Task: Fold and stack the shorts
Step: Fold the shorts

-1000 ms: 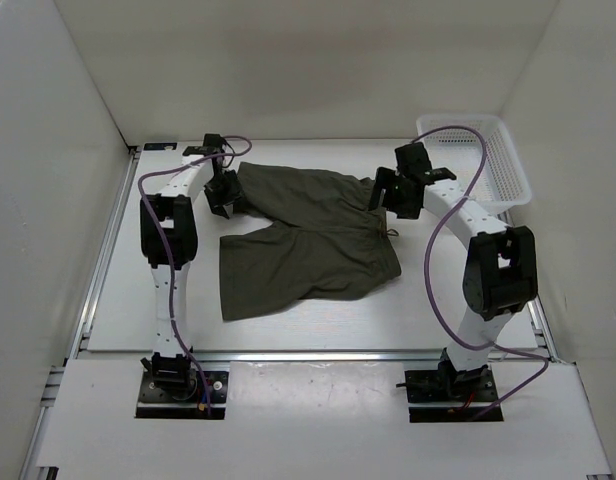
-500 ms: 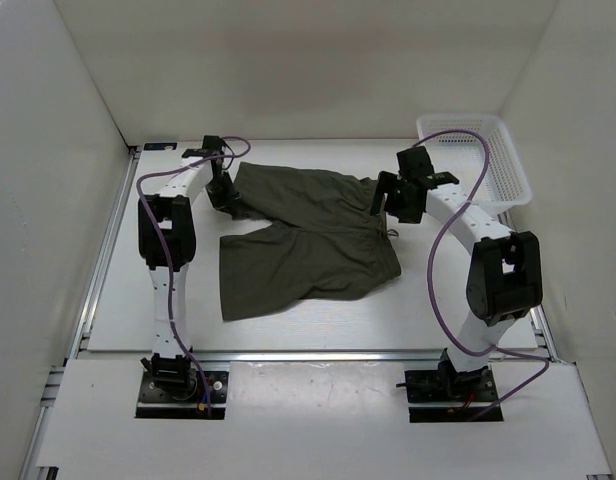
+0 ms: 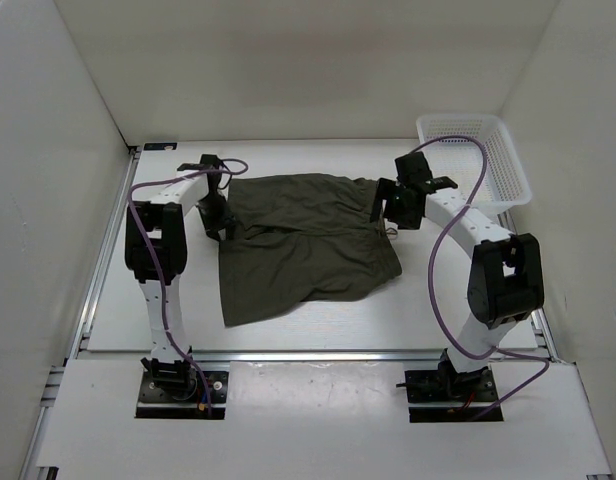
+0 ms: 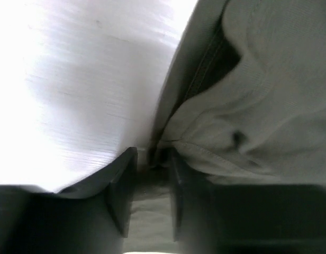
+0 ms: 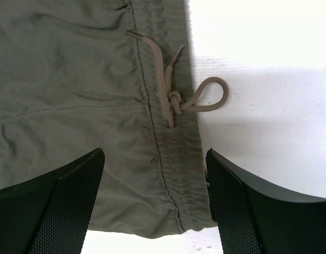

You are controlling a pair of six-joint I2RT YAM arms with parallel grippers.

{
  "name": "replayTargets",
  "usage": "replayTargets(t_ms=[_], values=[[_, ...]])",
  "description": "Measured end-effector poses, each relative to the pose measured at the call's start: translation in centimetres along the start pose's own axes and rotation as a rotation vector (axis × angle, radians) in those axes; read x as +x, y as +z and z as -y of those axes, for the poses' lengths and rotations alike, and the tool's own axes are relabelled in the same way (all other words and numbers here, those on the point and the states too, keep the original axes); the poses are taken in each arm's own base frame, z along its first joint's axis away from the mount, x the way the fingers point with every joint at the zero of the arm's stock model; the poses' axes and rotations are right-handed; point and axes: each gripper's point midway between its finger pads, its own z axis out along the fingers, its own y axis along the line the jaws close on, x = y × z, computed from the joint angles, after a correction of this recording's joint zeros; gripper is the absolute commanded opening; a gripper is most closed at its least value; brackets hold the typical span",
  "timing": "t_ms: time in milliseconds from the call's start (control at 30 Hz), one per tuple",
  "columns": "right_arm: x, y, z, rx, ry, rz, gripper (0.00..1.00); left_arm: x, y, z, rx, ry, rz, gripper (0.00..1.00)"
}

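Two hands entered. Left hand (image 4: 150, 159): partly open, letting go of a hem at the left edge of the shorts (image 3: 308, 235). Right hand (image 5: 155, 159): spread wide, holding nothing, fingers astride the waistband beside the knotted drawstring (image 5: 171, 95). Shorts lay spread on the desk (image 3: 318, 325) between both arms. White basket (image 3: 466, 118) stood at the far right corner, apart from them.

Top external looked down from above near edge, over whole tabletop (image 3: 318, 325). Both wrist views faced down, close onto shorts (image 3: 308, 240), shared with top; left blurred, probably nearest.
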Motion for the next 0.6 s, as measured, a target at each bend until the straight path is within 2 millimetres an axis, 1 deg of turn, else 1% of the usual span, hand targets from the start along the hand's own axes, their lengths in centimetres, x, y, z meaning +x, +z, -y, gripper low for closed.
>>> replayTargets(t_ms=[33, 67, 100, 200, 267, 300, 367, 400, 467, 500, 533, 600], values=[[0.0, 0.0, 0.0, -0.001, -0.001, 0.001, 0.82, 0.1, 0.0, 0.0, -0.001, 0.002, -0.002, 0.81], [0.0, -0.1, -0.1, -0.001, -0.001, 0.002, 0.82, 0.1, 0.0, -0.1, -0.001, 0.01, -0.003, 0.89], [0.0, -0.2, -0.1, -0.003, -0.001, 0.004, 0.82, 0.2, -0.2, -0.1, -0.002, 0.011, -0.004, 0.92], [0.0, -0.7, -0.1, -0.006, -0.002, 0.01, 0.82, 0.2, -1.4, -0.2, -0.003, 0.008, 0.01, 0.92], [0.3, -1.2, 0.0, -0.007, -0.003, 0.015, 0.8, -0.1, -2.9, -0.3, -0.001, 0.008, 0.039, 0.88], [0.7, -1.5, 0.2, -0.008, -0.003, 0.017, 0.8, -0.3, -4.0, -0.3, 0.004, 0.006, 0.066, 0.8], [1.5, -2.0, 0.6, -0.004, -0.004, 0.011, 0.77, -0.7, -6.5, -0.3, 0.019, -0.002, 0.127, 0.71], [2.1, -2.2, 0.9, -0.001, -0.004, 0.004, 0.77, -0.8, -7.6, -0.4, 0.027, -0.004, 0.157, 0.67], [3.3, -2.3, 1.5, 0.008, -0.004, -0.011, 0.72, -0.7, -9.9, -0.6, 0.044, -0.01, 0.208, 0.62], [3.9, -2.3, 1.8, 0.014, -0.003, -0.024, 0.71, -0.6, -10.8, -0.7, 0.05, -0.013, 0.227, 0.6], [4.4, -2.2, 2.0, 0.02, -0.002, -0.037, 0.69, -0.7, -11.3, -0.7, 0.055, -0.015, 0.241, 0.6], [4.9, -2.2, 2.2, 0.027, -0.001, -0.052, 0.68, -0.9, -11.2, -0.7, 0.049, -0.016, 0.244, 0.6]])
